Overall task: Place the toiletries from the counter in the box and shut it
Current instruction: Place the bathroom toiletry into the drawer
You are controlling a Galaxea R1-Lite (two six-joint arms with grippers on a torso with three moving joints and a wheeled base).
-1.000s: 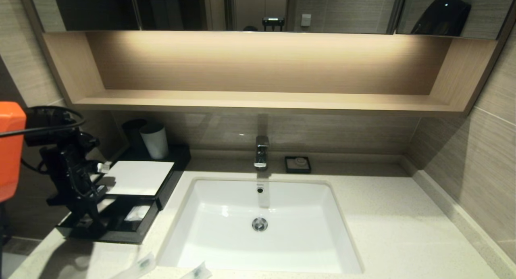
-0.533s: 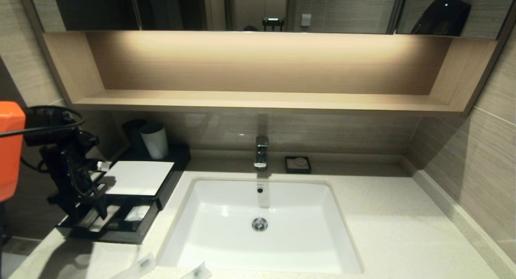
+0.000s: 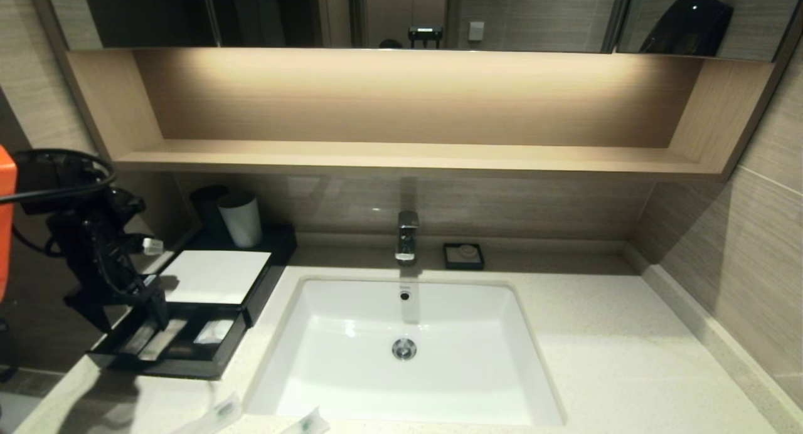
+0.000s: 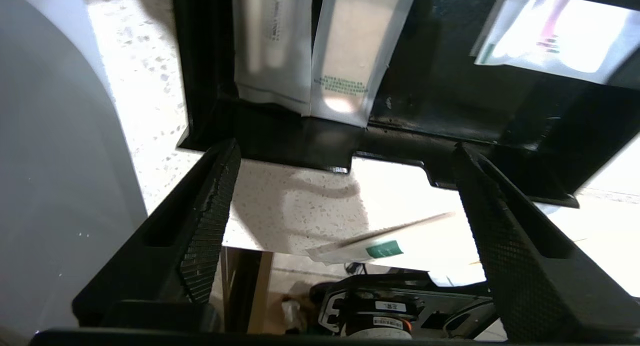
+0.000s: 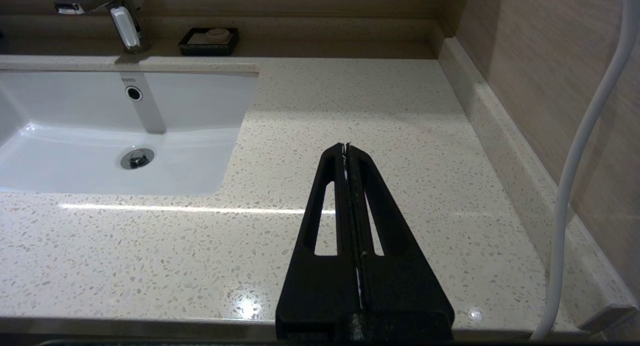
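Hovering over the left end of the pulled-out drawer (image 3: 168, 341), the left gripper (image 3: 128, 312) has its fingers spread wide and holds nothing. Below it, two packets (image 4: 310, 51) lie side by side in the drawer's left compartment, and a third packet (image 4: 550, 41) sits in a compartment to the right. The box (image 3: 216, 276) itself stands on the counter (image 3: 627, 359) at the far left of the basin (image 3: 404, 352), its white top panel behind the open drawer.

The step in hand looks like the release of a packet into the drawer. The job is not finished: two more packets remain at the near edge of the counter, one (image 3: 219, 412) near the basin's left corner and another (image 3: 307, 423) just to its right, both partly cut off by the frame, so their full length cannot be judged. The left wrist view shows one such packet lying in front of the drawer.

The next move probably calls for lifting clear of the drawer wall, swinging toward the near edge, and coming down flat enough to pinch a thin, slippery wrapper. Only then should the drawer be pushed in.

The right gripper (image 5: 346, 151) hangs idle above the bare counter right of the basin, fingers pressed together.
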